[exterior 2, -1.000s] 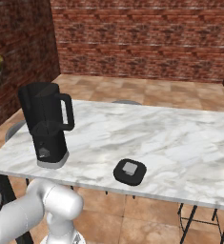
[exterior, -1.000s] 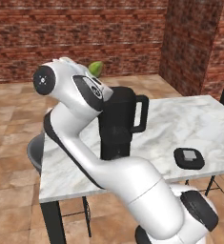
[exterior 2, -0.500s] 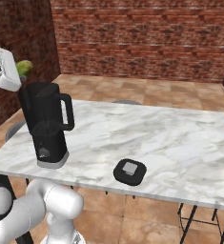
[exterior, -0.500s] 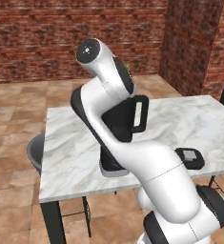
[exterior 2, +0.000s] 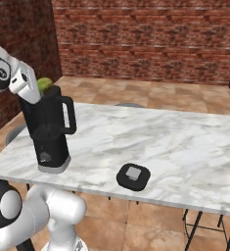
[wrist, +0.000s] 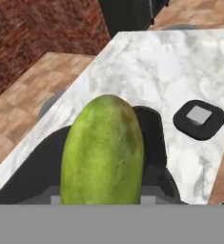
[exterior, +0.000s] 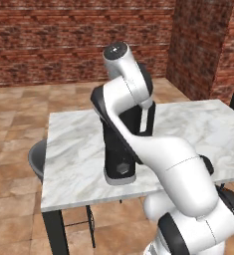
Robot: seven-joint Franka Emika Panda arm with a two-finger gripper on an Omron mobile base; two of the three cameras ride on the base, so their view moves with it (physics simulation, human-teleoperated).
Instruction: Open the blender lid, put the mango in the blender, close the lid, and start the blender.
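Right up close in the hand view, the mango (wrist: 103,151) fills the foreground, green and oval, and the tool is clamped on it, the fruit sitting right at the tool's tips. Just beneath it, the dark open mouth of the blender (wrist: 151,138) curves around the fruit. From the right base view, the mango (exterior 2: 44,84) peeks out green just above the rim of the blender (exterior 2: 49,130), at the top of the jar on its rear left side, with the tool (exterior 2: 35,95) angled down against it. The blender's loop handle points toward the middle of the marble bench (exterior 2: 175,147), and its small front button faces the near edge. A little along the bench, near the front edge and well apart from the blender, lies the blender lid (exterior 2: 133,176), flat, black, grey cap up. In the left base view the white arm crosses in front of the blender (exterior: 119,157), handle showing to the right. Behind it all, a brick wall (exterior 2: 146,39) and tiled floor (exterior: 19,114).
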